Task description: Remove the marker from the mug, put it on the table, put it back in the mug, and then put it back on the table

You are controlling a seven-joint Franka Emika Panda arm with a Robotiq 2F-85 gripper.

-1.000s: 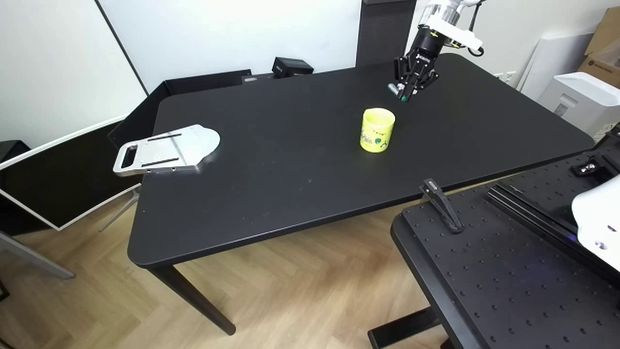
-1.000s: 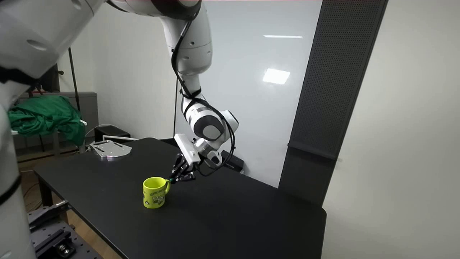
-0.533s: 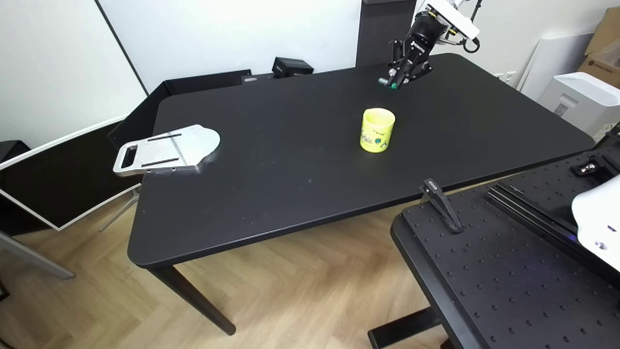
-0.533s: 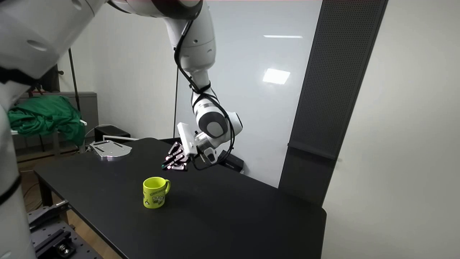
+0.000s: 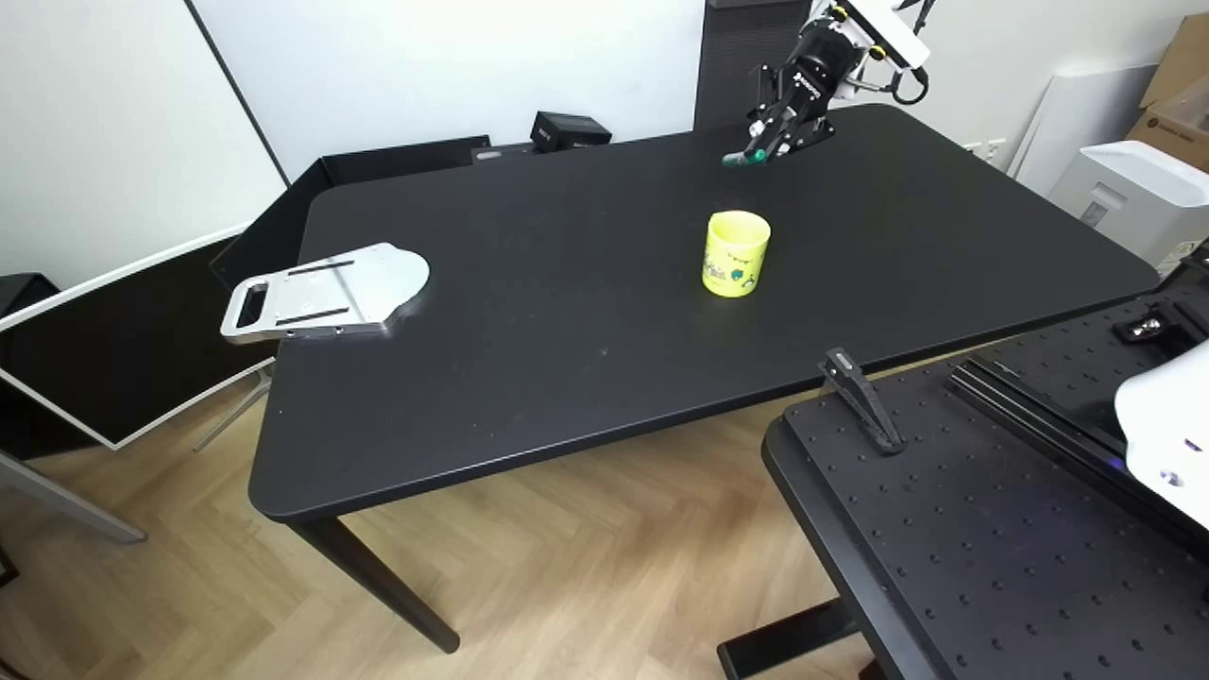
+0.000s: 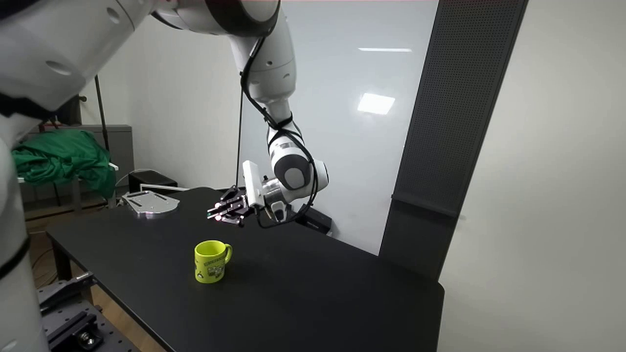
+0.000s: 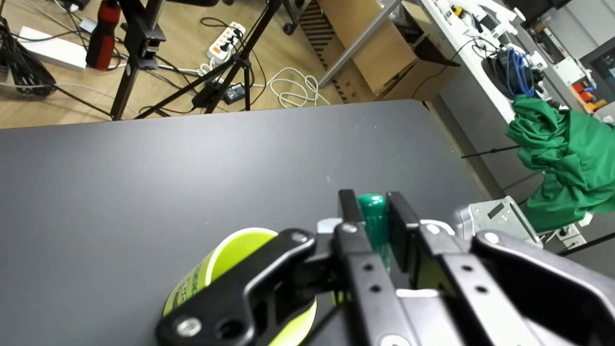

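green marker [image 7: 374,214] — we hold it clamped in our gripper [image 7: 372,202], above the table [image 5: 529,378] | yellow-green mug [image 6: 209,266] — upright on the table, apart from the gripper

In both exterior views: silvery flat plate [image 5: 376,276], two dark slots, grip cut-out at one end; glossy white panel [image 6: 337,63], small black box [image 5: 570,131] before it, dark perforated panel [image 6: 459,102] upright alongside. In an exterior view: herringbone wood floor [image 5: 576,548]; black bracket [image 5: 863,402] near the corner of a dotted black board [image 5: 973,557]; white boxy unit [image 5: 1138,203], cardboard box [image 5: 1176,127] close by. Wrist view: rumpled green cloth [image 7: 567,168]; black tripod [image 7: 243,60], white power strip [image 7: 230,36] with dark plugs [image 7: 224,46], pale cable [image 7: 310,85] in loops, all on the floor. Open carton [image 7: 370,43] near the cable. Red-and-black object [image 7: 102,38], kind unclear.
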